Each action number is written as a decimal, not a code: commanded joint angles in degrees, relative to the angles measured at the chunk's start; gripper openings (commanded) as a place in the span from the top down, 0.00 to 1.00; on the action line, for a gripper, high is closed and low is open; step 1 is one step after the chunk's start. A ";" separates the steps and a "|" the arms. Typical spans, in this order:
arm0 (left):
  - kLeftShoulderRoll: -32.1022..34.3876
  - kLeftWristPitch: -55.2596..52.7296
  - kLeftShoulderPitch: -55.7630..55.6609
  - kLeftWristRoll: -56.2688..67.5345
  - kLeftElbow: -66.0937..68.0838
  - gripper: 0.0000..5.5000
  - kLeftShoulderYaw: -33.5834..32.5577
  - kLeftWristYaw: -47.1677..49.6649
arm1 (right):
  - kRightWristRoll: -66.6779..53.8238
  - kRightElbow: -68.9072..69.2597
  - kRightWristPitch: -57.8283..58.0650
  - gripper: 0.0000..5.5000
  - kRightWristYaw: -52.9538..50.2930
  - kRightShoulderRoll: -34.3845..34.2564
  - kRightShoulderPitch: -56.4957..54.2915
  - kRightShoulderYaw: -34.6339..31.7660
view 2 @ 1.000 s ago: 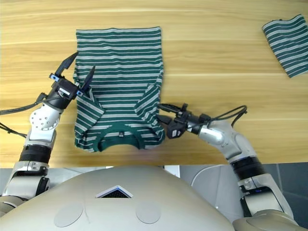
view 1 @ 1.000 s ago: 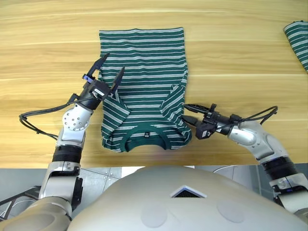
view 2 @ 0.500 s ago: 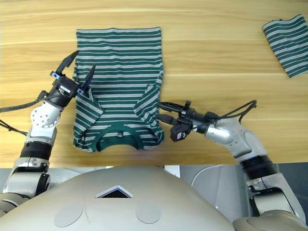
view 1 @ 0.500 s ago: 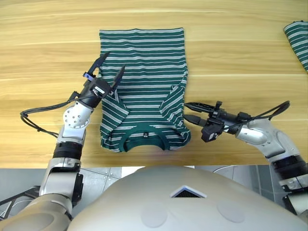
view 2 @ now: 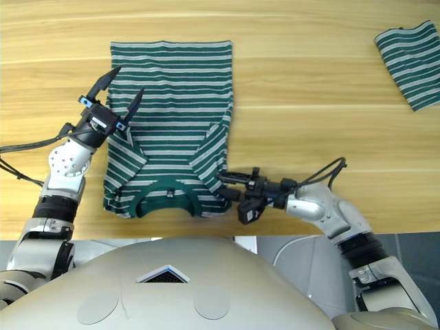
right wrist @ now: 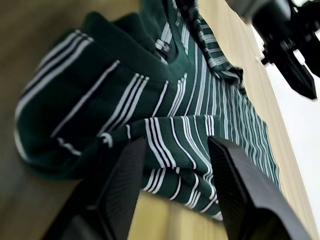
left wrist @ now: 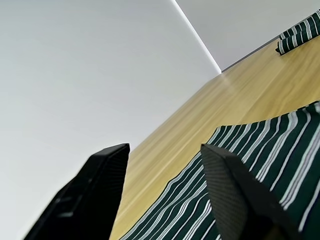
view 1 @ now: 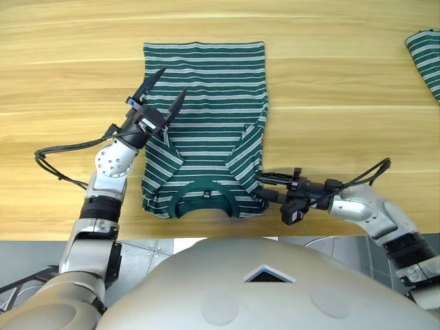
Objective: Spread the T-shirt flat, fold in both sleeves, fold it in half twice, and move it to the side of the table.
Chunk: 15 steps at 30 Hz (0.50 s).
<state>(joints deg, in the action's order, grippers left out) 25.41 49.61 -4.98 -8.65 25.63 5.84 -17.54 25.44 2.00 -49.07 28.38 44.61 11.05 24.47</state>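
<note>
T-shirt (view 1: pixel 206 103) lies flat on the surface (view 1: pixel 344 82), both sleeves already folded in and collar end nearest me. My left end effector (view 1: pixel 173 82) is spread half open and hovers over the shirt's left edge about mid-body, fabric well below the tips, nothing held. My right end effector (view 1: pixel 260 185) is low at the collar-side right corner, also spread, with the shoulder hem right at its fingertips (right wrist: pixel 125 185), not pinched yet. Judging next as the first half fold. Risks: the right could close on the top sleeve layer only and peel that fold open when lifted. The left sits further up the shirt than the right, so uneven grabs would skew the fold line. Fingertips scraping the surface could bunch the hem. Another striped cloth (view 1: pixel 426 58) lies well off beyond the right end effector, not involved.
</note>
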 commanded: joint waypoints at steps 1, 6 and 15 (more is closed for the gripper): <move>0.26 -0.19 -1.54 0.43 0.88 0.52 -0.07 -0.56 | -1.11 0.42 -0.07 0.59 2.67 1.01 -0.07 1.46; 2.54 -0.41 -1.64 -0.01 1.37 0.52 -0.70 -1.49 | -0.75 -1.45 1.93 0.59 4.21 1.89 -0.45 0.88; 13.60 -1.37 6.08 6.98 -8.16 0.52 -4.90 -8.09 | -8.66 -1.32 4.14 0.59 1.70 0.54 -1.73 -3.51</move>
<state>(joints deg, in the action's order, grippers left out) 34.52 49.08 -2.91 -4.97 21.76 2.93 -22.39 21.92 -2.49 -46.37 29.03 43.94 8.01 22.83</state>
